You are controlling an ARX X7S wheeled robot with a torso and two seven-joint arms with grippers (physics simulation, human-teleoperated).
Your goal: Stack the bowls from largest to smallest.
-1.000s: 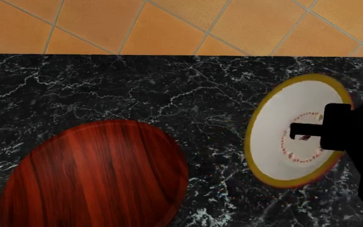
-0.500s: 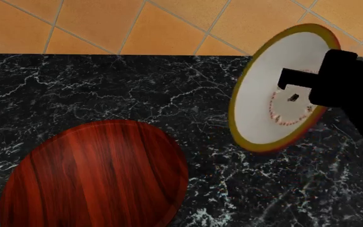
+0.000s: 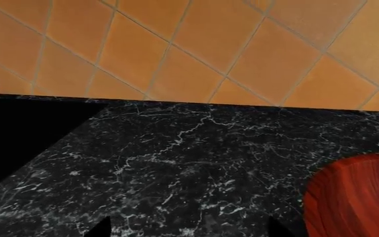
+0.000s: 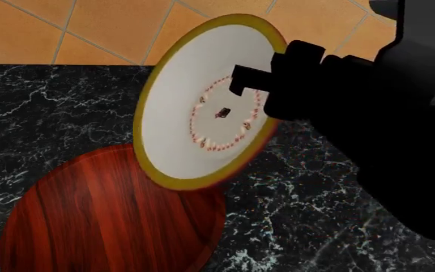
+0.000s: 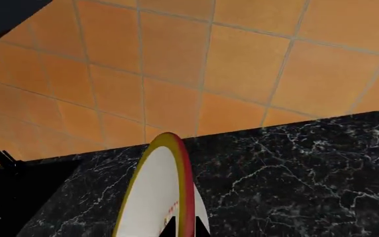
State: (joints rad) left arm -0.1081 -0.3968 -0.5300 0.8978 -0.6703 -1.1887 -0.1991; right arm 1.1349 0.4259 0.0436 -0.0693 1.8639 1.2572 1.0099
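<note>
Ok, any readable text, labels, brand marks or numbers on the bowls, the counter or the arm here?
None: no words, numbers or brand marks show in any view.
The rimmed bowl has only a ring of red dots and a small dark mark at its centre, too small to make out.
The wooden bowl, counter and right gripper are unmarked.

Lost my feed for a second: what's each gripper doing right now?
Left: cannot tell; its fingertips barely show in the left wrist view.
Right gripper: shut on the yellow-rimmed white bowl, held tilted above the wood-grain bowl.
</note>
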